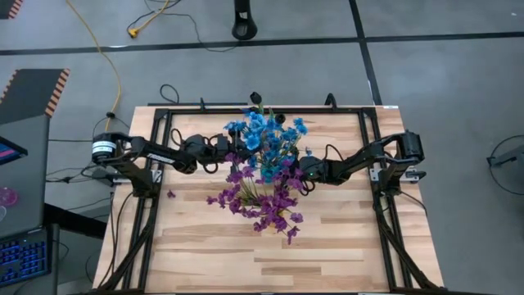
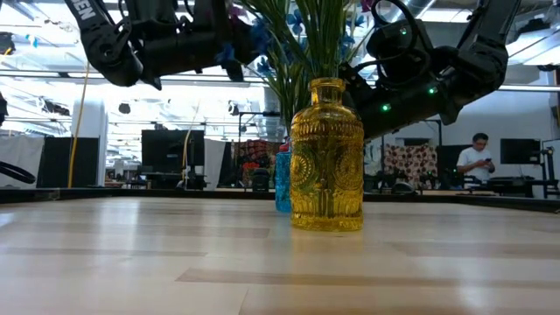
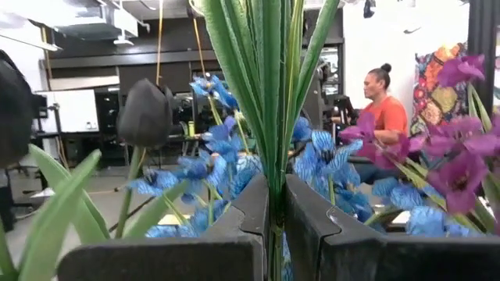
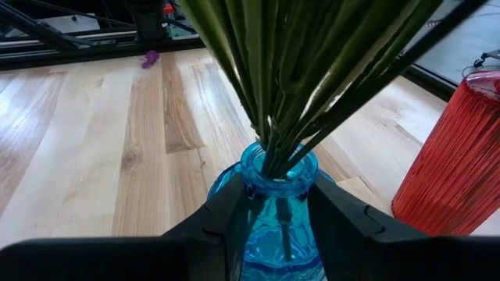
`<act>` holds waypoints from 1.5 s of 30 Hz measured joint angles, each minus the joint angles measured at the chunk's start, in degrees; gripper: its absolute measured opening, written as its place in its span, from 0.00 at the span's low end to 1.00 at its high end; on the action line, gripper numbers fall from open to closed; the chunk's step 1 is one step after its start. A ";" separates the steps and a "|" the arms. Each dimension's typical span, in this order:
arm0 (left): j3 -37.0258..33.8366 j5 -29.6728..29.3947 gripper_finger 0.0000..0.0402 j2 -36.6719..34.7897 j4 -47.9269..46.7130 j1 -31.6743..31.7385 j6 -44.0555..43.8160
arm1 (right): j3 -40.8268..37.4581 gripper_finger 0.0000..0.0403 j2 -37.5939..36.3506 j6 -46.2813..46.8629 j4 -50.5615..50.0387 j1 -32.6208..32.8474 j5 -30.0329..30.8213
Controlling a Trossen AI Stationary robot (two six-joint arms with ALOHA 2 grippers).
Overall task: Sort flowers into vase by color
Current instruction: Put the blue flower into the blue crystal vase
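Blue flowers (image 1: pixel 268 135) spread over the table's far middle, with purple flowers (image 1: pixel 266 201) nearer. Their green stems stand in a blue vase (image 4: pixel 277 226) and a yellow vase (image 2: pixel 326 157). My left gripper (image 3: pixel 272 204) reaches in from the left among the blue flowers, shut on a green leafy stem (image 3: pixel 269 94) whose bloom is out of frame. A dark bud (image 3: pixel 144 113) stands beside it. My right gripper (image 4: pixel 277 195) comes from the right and is shut on the blue vase. My left gripper pinches the green leafy stem (image 3: pixel 273 183) between its two fingers, coming about level from the table's left. The stem runs upright across the fingers. Its lower end is hidden below them. My right gripper has one finger (image 4: pixel 223 211) on each side of the blue vase's neck (image 4: pixel 277 176), just under the rim. It comes from the table's right, slanting slightly down. The vase stands upright on the table, with stems rising from its mouth.
A red ribbed vase (image 4: pixel 457 160) stands close beside the blue one. A loose purple bloom (image 1: pixel 170 194) lies on the wood at the left. Black frame rails (image 1: pixel 155 205) run along the table's sides. The near half of the table (image 1: pixel 270 262) is bare wood.
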 joint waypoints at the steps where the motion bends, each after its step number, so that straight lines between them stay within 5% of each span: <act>1: 0.01 0.15 0.02 0.53 0.11 0.00 -0.01 | 0.00 0.37 0.01 0.00 0.04 0.00 0.01; 12: 5.82 4.01 0.02 7.15 -0.59 0.00 -0.96 | -0.02 0.37 0.02 0.00 -0.01 0.00 0.00; 45: 5.86 4.19 0.02 7.22 -0.71 0.00 1.63 | -0.02 0.37 0.02 0.00 -0.01 0.00 0.00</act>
